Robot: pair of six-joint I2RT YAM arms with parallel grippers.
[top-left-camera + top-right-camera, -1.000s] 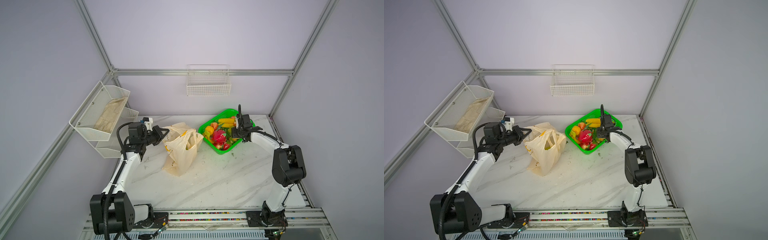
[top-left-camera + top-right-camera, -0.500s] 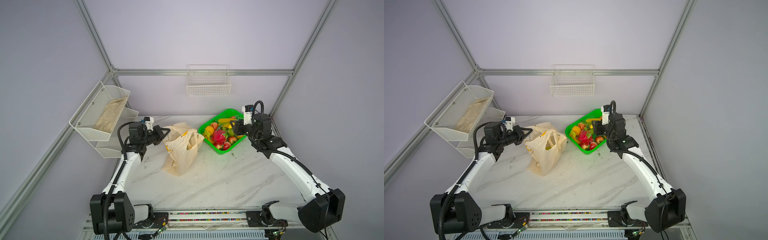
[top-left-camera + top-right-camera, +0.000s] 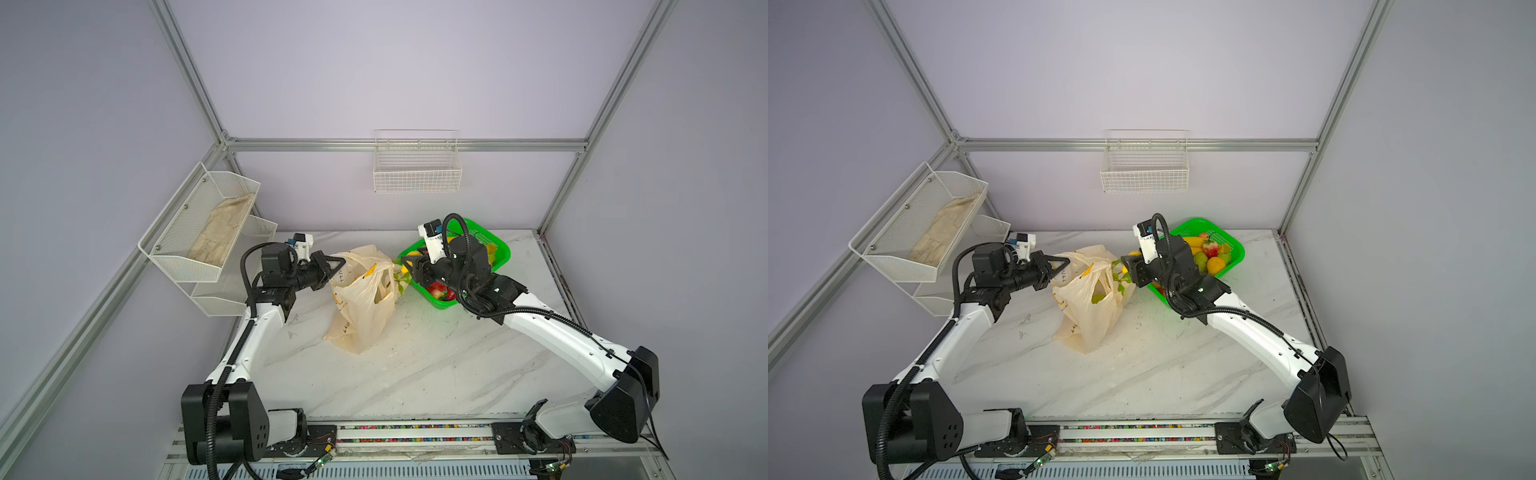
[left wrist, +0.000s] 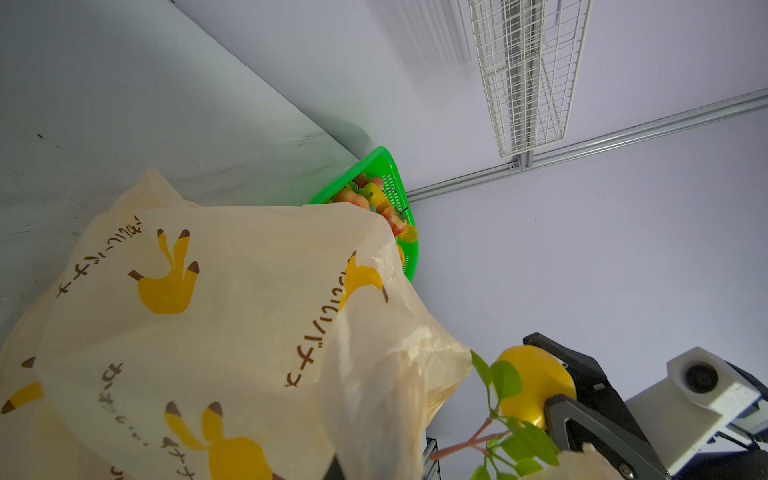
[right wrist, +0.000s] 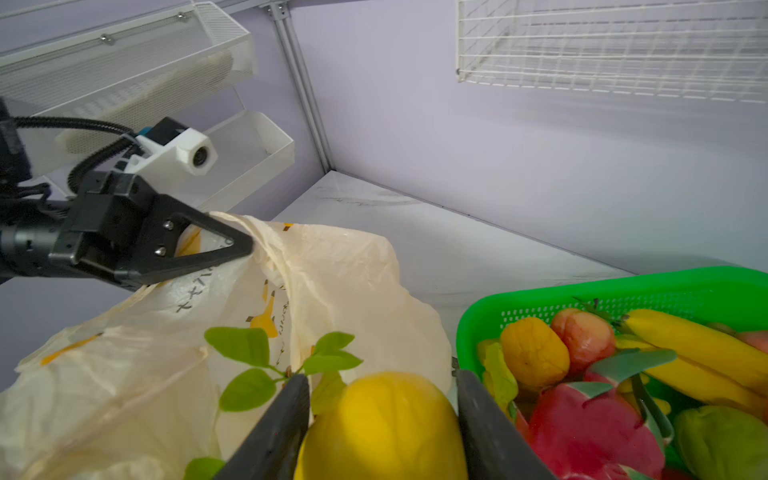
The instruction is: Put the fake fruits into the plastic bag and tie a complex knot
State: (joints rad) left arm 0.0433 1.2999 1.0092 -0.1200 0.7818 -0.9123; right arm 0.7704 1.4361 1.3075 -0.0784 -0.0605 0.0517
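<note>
On the left, our left gripper (image 5: 243,249) is clenched tight on a bunch of film at the upper edge of the thin, translucent cream-beige plastic bag with yellow banana prints and dark lettering (image 3: 361,307). It holds that side of the mouth up while the bag's body sags onto the white marbled tabletop (image 3: 415,374). We judge the film very light, limp and slippery. It has no stiffness of its own, so the mouth gapes only as far as the pinch lifts it. A grip on a gathered fold, as here, looks safer than one on a single flat layer, which could slide out or tear. Just right of the bag's rim, our right gripper (image 5: 380,392) grasps a glossy, rounded yellow plastic fruit with a sprig of green leaves (image 5: 382,428). The jaws sit across its broad middle, and the leaves reach toward the bag's rim. The yellow fruit looks hollow, light and hard, with a smooth skin that could squirt out of a weak pinch. We would hold it across the widest part and never by the sprig, which seems flimsy. Further right, the bright green mesh-sided plastic basket (image 5: 623,286) carries more fake fruits, among them an orange one (image 5: 534,353), a pink dragon fruit (image 5: 582,432) and a yellow banana (image 5: 698,345), none yet bagged.
</note>
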